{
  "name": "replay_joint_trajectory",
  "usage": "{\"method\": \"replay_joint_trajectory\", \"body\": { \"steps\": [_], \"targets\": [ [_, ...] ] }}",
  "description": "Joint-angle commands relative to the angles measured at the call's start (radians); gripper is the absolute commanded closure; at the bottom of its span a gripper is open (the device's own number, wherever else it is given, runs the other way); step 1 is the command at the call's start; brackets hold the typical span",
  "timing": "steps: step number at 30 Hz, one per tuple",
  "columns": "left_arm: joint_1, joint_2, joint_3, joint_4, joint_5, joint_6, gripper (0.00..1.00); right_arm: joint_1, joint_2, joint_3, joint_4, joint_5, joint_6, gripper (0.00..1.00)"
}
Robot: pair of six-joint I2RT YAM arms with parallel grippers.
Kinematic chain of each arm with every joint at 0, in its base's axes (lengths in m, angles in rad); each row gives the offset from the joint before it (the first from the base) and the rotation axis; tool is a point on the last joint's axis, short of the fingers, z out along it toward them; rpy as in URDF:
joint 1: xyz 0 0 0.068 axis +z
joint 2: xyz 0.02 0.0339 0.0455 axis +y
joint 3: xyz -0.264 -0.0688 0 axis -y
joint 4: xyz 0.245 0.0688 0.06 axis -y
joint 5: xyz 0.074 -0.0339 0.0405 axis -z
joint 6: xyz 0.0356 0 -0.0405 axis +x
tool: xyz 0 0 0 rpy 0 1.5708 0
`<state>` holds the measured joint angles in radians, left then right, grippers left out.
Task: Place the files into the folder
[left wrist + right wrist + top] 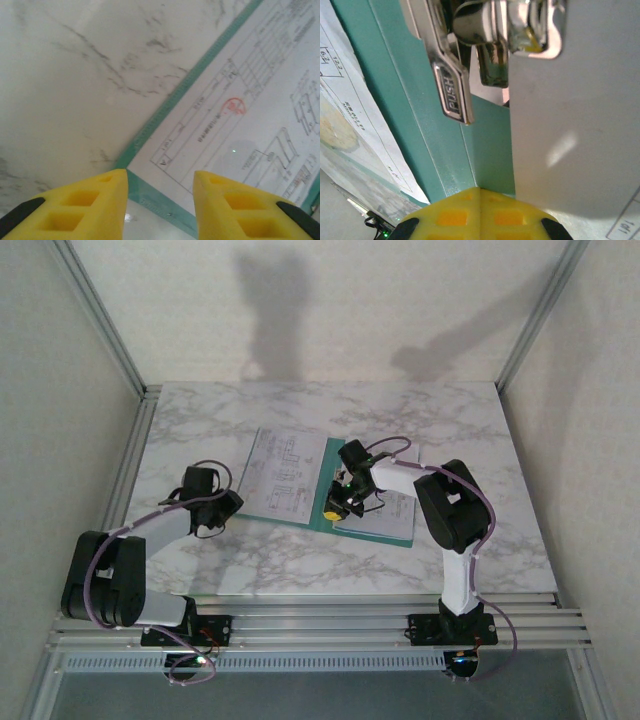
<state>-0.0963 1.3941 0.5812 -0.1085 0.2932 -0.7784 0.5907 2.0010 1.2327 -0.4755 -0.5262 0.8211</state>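
Right fingers [455, 220] over folder [450, 160], lengthwise left-right

One teal folder [420, 130] lies open mid-frame in the top view. Two printed sheets rest on it: the left sheet [285, 472] and the right sheet [390, 522]. One metal clip [452, 95] shows at the upper middle of the right wrist view. Two arms, the left arm [150, 535] and the right arm [455, 510], stand at one marble table [200, 420].

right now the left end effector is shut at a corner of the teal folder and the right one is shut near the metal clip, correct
Not quite. The left end effector is open: the left wrist view shows its yellow fingers apart, with the corner of the teal folder between them. The right end effector is shut near the metal clip, as you said.
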Motion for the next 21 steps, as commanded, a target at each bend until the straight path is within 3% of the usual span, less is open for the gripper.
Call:
{"method": "replay_joint_trajectory", "body": {
  "steps": [1, 10, 21],
  "targets": [
    [0.005, 0.012, 0.036, -0.059, -0.052, 0.035, 0.61, 0.014, 0.109, -0.060, -0.087, 0.120, -0.018, 1.00],
    [0.006, 0.065, 0.052, -0.012, -0.017, 0.056, 0.59, 0.015, 0.117, -0.047, -0.085, 0.118, -0.016, 1.00],
    [0.006, 0.030, 0.076, -0.087, -0.102, 0.059, 0.56, 0.014, 0.121, -0.044, -0.081, 0.113, -0.014, 1.00]
  ]
}}
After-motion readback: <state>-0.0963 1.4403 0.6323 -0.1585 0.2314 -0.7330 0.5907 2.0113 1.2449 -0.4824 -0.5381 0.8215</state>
